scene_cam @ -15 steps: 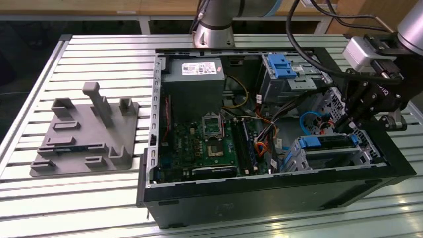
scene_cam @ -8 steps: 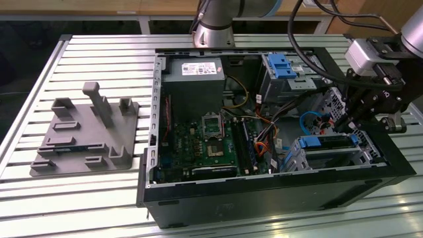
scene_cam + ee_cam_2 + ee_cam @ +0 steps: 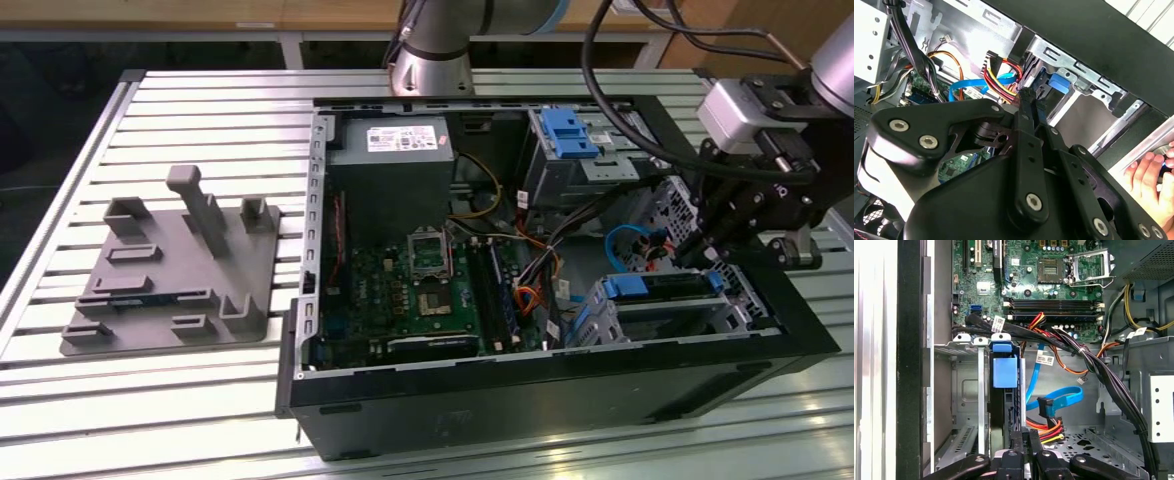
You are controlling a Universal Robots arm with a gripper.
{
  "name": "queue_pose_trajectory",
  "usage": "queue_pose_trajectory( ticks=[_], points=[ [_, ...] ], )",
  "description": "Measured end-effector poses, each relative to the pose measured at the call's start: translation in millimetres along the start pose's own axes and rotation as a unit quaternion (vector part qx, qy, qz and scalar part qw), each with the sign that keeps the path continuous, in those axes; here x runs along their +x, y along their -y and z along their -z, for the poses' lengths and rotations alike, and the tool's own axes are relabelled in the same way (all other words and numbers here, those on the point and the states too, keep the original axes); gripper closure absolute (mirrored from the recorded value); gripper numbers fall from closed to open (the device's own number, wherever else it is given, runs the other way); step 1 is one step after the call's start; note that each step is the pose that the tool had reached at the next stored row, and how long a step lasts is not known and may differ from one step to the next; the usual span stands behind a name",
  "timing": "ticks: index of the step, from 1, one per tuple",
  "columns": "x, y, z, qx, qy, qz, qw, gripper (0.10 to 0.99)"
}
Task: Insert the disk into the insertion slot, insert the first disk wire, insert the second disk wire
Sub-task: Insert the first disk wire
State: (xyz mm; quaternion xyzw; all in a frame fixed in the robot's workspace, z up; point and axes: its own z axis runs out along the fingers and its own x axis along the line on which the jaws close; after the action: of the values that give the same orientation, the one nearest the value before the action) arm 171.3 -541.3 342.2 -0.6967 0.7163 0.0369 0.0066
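Gripper (image 3: 1025, 439): black linkage fingers drawn narrow, tips nearly meeting, pointed down into the open computer case (image 3: 534, 390) at the end of the disk (image 3: 663, 284); whether they pinch anything cannot be told. Disk: seated in the insertion slot (image 3: 694, 318) at the exterior view's lower right, blue caddy showing. Arm (image 3: 434, 55): bent in over the case from the exterior view's right, with a red-yellow wire bundle (image 3: 1046, 427) just beside the tips and a blue cable (image 3: 1061, 396) looped nearby.

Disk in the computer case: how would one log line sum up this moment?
disk: in insertion slot | gripper: at disk's edge, beside red-yellow wires | blue cable: connector hanging loose
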Motion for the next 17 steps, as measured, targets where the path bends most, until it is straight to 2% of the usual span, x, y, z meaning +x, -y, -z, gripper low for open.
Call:
queue_pose_trajectory(
  ticks=[11, 17],
  points=[
    [5.7, 0.8, 0.3, 0.0, 0.0, 0.0, 1.0, 0.925],
    [5.8, 0.8, 0.2, 0.0, -0.0001, 0.0, 1.0, 0.925]
  ],
)
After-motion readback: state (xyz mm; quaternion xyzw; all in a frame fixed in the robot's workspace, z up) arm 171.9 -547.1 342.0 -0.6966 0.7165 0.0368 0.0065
